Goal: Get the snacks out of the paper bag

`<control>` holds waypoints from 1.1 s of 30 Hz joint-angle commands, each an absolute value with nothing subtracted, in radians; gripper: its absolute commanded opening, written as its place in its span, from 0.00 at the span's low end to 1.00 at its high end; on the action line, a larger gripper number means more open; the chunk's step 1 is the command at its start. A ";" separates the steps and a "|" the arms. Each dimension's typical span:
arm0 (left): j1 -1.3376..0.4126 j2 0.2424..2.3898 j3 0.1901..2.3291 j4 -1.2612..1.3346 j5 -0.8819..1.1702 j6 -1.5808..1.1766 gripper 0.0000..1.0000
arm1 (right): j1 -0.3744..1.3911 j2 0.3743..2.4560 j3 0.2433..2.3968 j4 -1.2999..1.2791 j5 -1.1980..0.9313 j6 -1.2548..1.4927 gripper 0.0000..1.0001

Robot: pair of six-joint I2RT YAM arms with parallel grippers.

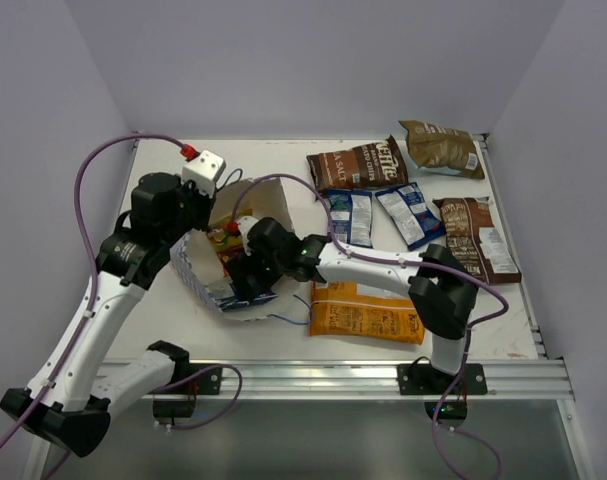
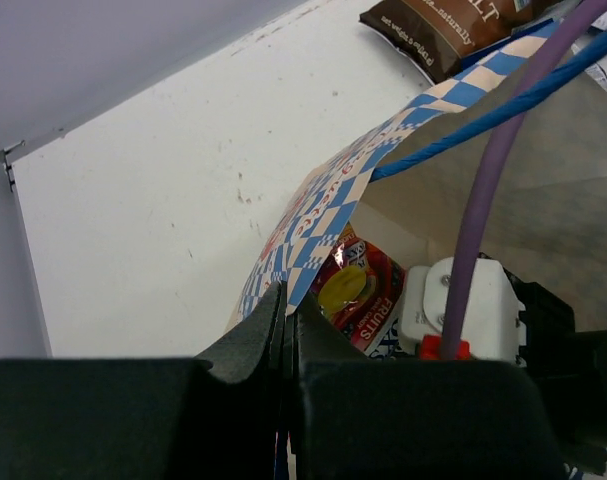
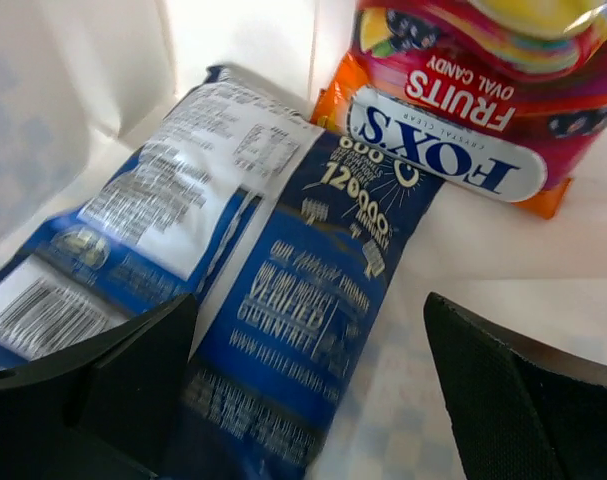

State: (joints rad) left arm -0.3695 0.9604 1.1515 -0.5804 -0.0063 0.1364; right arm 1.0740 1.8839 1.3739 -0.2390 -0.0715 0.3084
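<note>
Inside the paper bag [image 1: 197,268] the right gripper [image 3: 308,385] spreads wide over a blue packet [image 3: 345,245], left gripper [image 2: 288,322] pinching the rim

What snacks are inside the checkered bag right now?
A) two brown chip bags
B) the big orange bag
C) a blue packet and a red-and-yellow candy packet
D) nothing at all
C: the right wrist camera looks into the checkered bag and shows a blue packet lying beside a red-and-yellow candy packet on the bag's white inside.
</note>
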 commanded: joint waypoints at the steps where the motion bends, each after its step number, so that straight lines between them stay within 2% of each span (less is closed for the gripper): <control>1: -0.377 0.980 1.180 -0.551 -0.032 0.107 0.00 | 1.077 1.743 1.465 -0.408 -0.120 0.140 0.99; 7: -0.380 0.976 1.201 -0.549 -0.025 0.115 0.00 | 1.077 1.652 1.434 -0.454 -0.264 -0.036 0.99; 12: -0.391 0.965 1.192 -0.551 0.041 0.115 0.00 | 1.084 1.730 1.384 -0.463 -0.325 -0.101 0.99; 21: -0.405 0.920 1.170 -0.551 0.098 0.117 0.00 | 1.143 1.888 1.356 -0.405 -0.253 -0.175 0.99; 26: -0.408 0.919 1.155 -0.554 0.129 0.110 0.00 | 1.161 1.943 1.364 -0.358 -0.126 -0.186 0.99; 30: -0.410 0.913 1.141 -0.555 0.109 0.112 0.00 | 1.161 1.960 1.361 -0.305 -0.046 -0.183 0.85; 31: -0.410 0.911 1.141 -0.557 0.104 0.117 0.00 | 1.161 1.960 1.364 -0.305 -0.035 -0.184 0.69; 33: -0.410 0.911 1.143 -0.558 0.077 0.120 0.00 | 1.163 1.941 1.358 -0.295 -0.015 -0.184 0.45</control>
State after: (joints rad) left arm -0.4065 0.9173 1.1484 -0.5777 0.1001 0.1238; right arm 1.1568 1.9446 1.3624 -0.3229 -0.0978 -0.1703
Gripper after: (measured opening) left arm 0.036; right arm 0.507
